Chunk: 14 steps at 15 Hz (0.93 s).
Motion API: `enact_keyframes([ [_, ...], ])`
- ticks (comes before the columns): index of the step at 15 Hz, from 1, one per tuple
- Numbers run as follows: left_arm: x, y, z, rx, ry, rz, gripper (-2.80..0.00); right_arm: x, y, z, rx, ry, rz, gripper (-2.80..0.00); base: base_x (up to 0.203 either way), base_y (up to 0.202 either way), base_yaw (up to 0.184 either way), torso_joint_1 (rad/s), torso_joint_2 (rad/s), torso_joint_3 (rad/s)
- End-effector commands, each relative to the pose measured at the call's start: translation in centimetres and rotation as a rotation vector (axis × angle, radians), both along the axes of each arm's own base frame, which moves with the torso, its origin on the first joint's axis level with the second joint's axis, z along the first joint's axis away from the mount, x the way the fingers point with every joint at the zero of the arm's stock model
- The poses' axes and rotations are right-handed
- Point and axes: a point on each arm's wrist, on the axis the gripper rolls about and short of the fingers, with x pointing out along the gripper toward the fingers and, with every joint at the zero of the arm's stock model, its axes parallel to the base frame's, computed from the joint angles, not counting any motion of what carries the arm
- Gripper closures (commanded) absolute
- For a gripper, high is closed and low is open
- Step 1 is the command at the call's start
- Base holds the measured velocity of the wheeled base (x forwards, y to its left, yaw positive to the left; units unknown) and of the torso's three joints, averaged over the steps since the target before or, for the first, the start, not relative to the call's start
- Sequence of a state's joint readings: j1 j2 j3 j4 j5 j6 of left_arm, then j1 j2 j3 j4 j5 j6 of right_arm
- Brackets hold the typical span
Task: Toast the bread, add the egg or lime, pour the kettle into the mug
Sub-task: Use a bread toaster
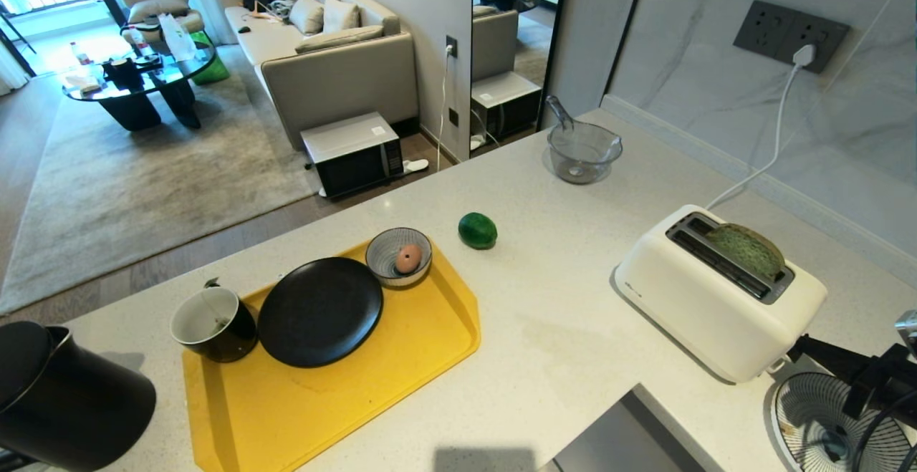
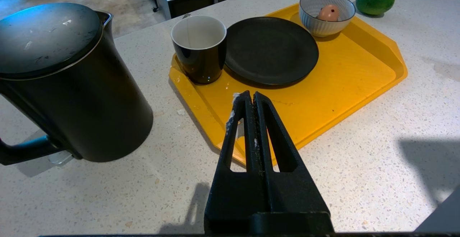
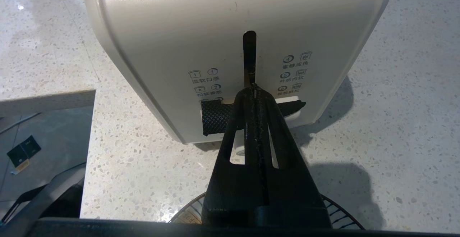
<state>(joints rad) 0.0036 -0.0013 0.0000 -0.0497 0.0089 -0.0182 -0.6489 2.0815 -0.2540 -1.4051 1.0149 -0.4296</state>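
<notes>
The pale green bread point(image 1: 745, 248) stands in the far slot of the white toaster point(image 1: 716, 300), its rounded top sticking out. My right gripper point(image 3: 254, 87) is shut, empty, tips against the toaster's end panel at the lever slot, just above the black-taped lever point(image 3: 215, 116); the head view shows the right gripper point(image 1: 799, 347) at the toaster's near end. The lime point(image 1: 478, 230) lies on the counter beyond the tray. An egg point(image 1: 407, 258) sits in a striped bowl. The mug point(image 2: 199, 46) stands on the tray, the kettle point(image 2: 72, 86) beside it. My left gripper point(image 2: 253, 95) hangs shut in the air short of the tray.
A yellow tray point(image 1: 430, 343) carries a black plate point(image 1: 319, 311). A glass bowl with a spoon point(image 1: 584, 151) stands at the back. A fan's wire grille point(image 1: 824, 415) lies under the right arm. The counter's cut-out edge point(image 1: 623, 436) is in front. The toaster's cord runs to the wall socket point(image 1: 802, 53).
</notes>
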Motion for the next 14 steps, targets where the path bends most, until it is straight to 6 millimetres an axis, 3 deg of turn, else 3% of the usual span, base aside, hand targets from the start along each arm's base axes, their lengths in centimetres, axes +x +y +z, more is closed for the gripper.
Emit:
enact_keyframes([
  [1,0.11,0.0,-0.42,0.0,0.013,0.001,0.0,0.01,0.01,0.02,-0.004,-0.007,0.007,0.0,0.0,0.0,0.0,0.0,0.0,0.0],
  [14,0.11,0.0,-0.42,0.0,0.013,0.001,0.0,0.02,0.0,-0.36,0.006,0.005,0.008,0.0,0.0,0.0,0.0,0.0,0.0,0.0],
])
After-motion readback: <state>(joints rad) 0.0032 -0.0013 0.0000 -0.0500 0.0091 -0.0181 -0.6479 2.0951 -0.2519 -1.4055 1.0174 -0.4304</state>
